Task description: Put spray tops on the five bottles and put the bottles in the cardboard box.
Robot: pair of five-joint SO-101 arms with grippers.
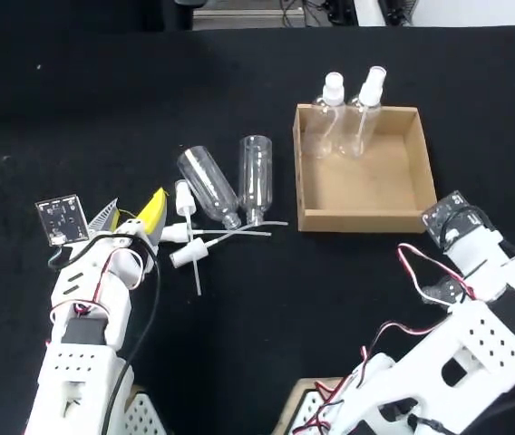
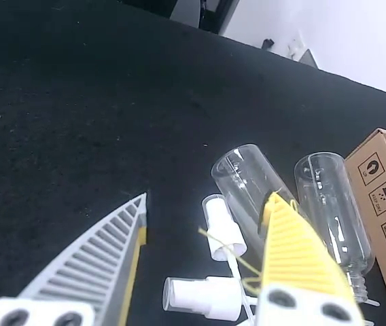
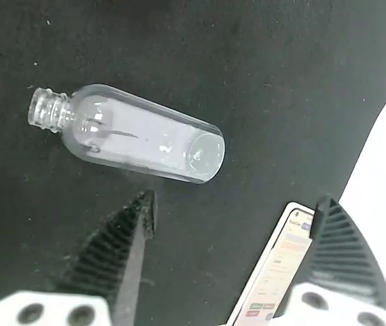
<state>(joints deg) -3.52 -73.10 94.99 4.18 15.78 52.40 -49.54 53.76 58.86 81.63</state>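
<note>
While left and right jaws gape, capless bottles (image 1: 208, 187) (image 1: 256, 178) lie, necks toward the robot.

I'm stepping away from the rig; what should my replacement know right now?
Left gripper: open, empty, beside three loose spray tops.
Right gripper: open, empty, near one uncapped bottle lying on its side.
Done: two capped bottles stand in the cardboard box.
To do: two more uncapped bottles lie beside the box; cap all three, then box them.

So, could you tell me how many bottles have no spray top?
3: bottle one and bottle two lie left of the cardboard box; bottle three lies by the right hand.
</note>
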